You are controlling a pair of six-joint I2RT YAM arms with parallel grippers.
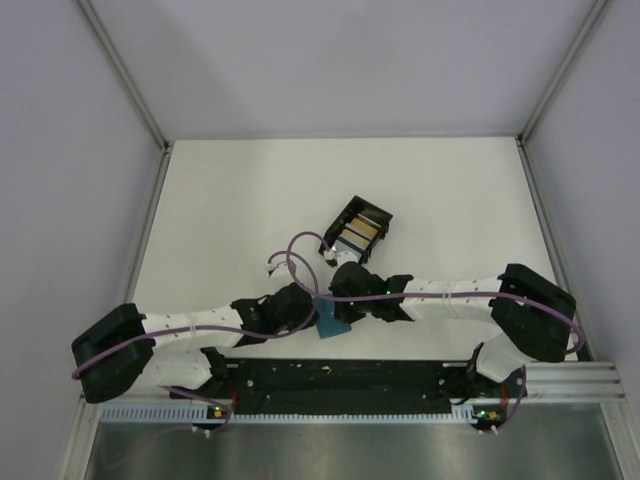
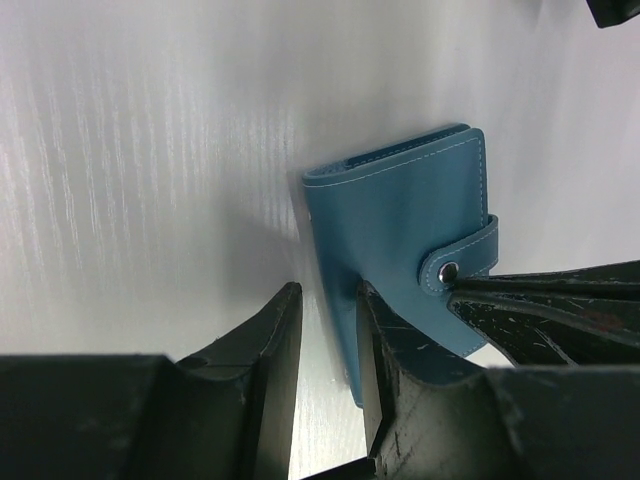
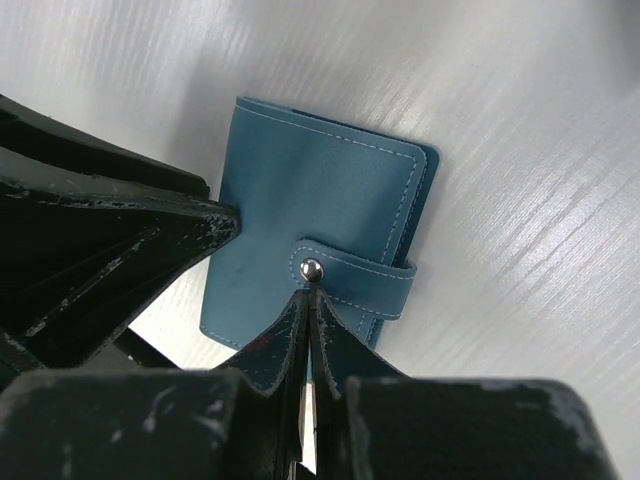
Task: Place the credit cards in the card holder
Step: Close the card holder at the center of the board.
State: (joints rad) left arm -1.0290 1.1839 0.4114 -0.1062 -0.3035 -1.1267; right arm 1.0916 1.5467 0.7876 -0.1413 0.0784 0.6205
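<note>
- Pale walls (image 1: 340,60) enclose a white surface (image 1: 450,200) on the left, right and far sides; two robot arms reach in from the near edge.
- A black open-topped tray (image 1: 336,222) sits tilted near the middle of the surface, a little to the far side of both hands.
- Credit cards (image 1: 362,232) stand stacked inside the tray, showing orange-yellow and silver-grey edges.
- The card holder (image 1: 332,327), a small teal-blue folding wallet, lies flat on the surface near the centre of the near edge, on the near side of the tray and apart from it.
- It is folded closed, its strap (image 3: 360,280) wrapped over one edge and fastened by a metal snap (image 3: 312,268).
- The left hand (image 2: 328,298) comes in from the left with its fingers parted and the card holder's edge showing in the gap; one finger (image 2: 385,370) rests at the card holder's edge.
- The right hand (image 3: 310,300) comes in from the right with its fingers pressed together, their tips touching the snap.
- The two hands meet over the card holder, very close to each other.
</note>
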